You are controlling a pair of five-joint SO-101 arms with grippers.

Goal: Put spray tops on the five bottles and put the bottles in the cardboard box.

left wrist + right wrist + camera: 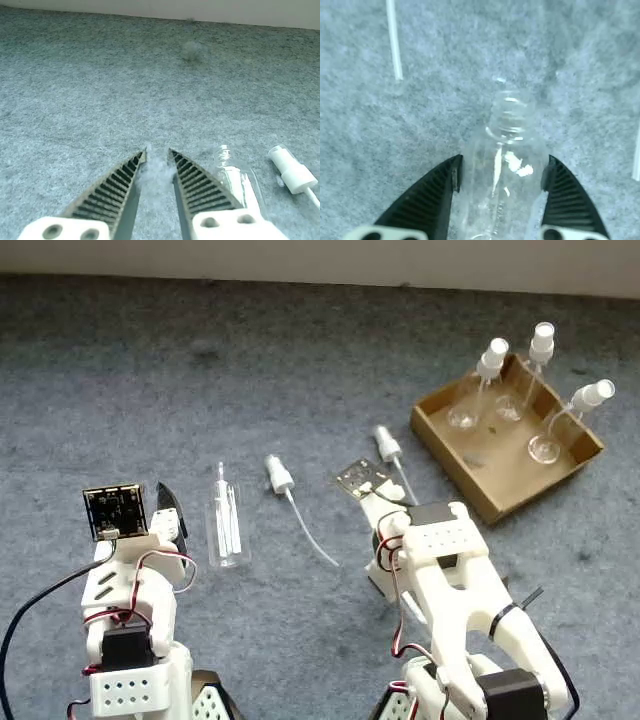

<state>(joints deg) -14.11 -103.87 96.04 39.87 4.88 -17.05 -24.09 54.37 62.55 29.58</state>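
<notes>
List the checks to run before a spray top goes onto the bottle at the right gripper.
1. Bottle at the right gripper has a bare threaded neck: ok.
2. Right gripper's hold on that bottle is firm: cannot tell.
3. Left gripper is free to fetch a top: ok, shut and holding nothing.
4. Spray tops are reachable: ok, two lie loose on the carpet, one between the arms, one nearer the box.
5. Second uncapped bottle is out of the way: ok, lying beside the left arm.
6. Cardboard box has room: ok, three capped bottles, bare floor showing.
</notes>
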